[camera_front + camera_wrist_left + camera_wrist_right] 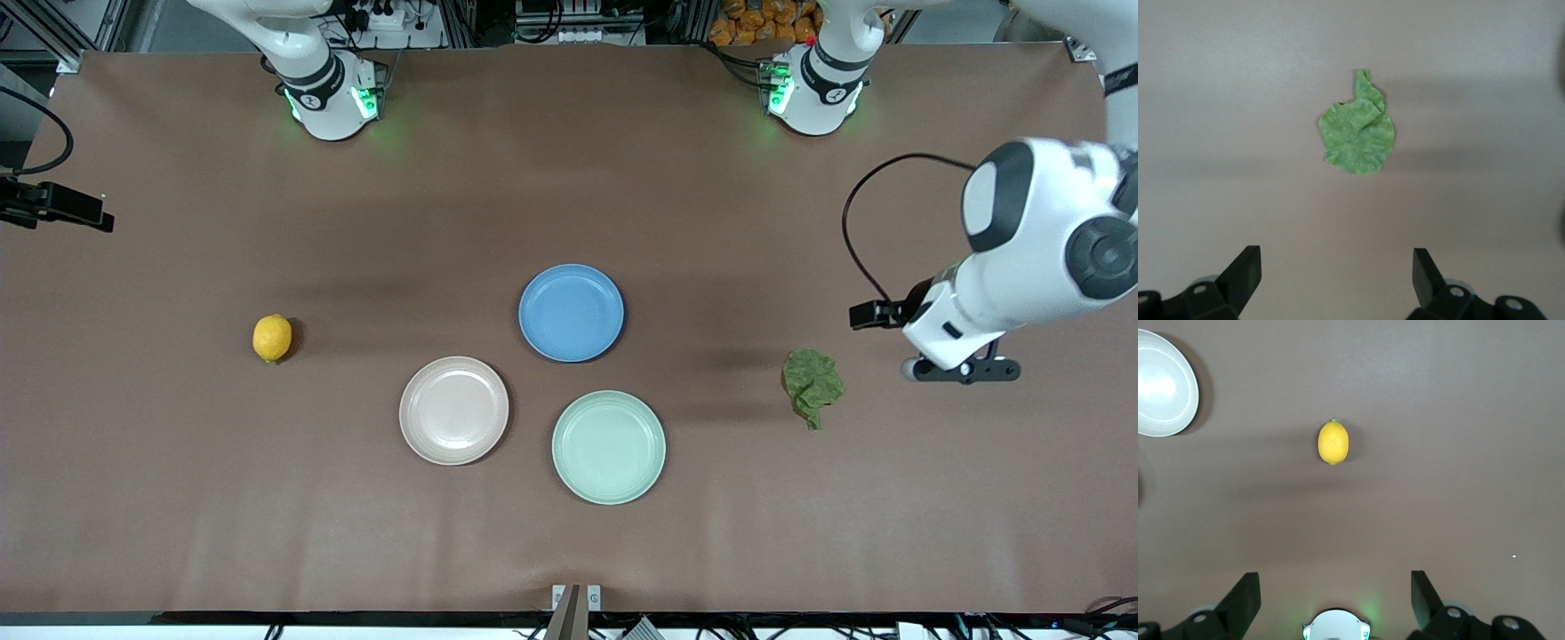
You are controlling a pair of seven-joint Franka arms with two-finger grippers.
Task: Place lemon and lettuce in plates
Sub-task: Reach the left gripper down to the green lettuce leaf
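Farthest from me on the worktop (178, 498) I see the mint plate (608, 447), then the beige-pink plate (453, 410) beside it, both bare. A little nearer sits the lettuce (812, 384) toward the left arm's end, with my left hand (965, 370) hovering over the worktop just beside it, fingers (1241, 277) spread wide and holding nothing. The lemon (272, 338) lies toward the right arm's end; my right hand (1335, 603) hangs high above it, fingers parted and empty, the lemon well clear of them. The blue plate (571, 312) sits nearest. I can read no labels or writing anywhere
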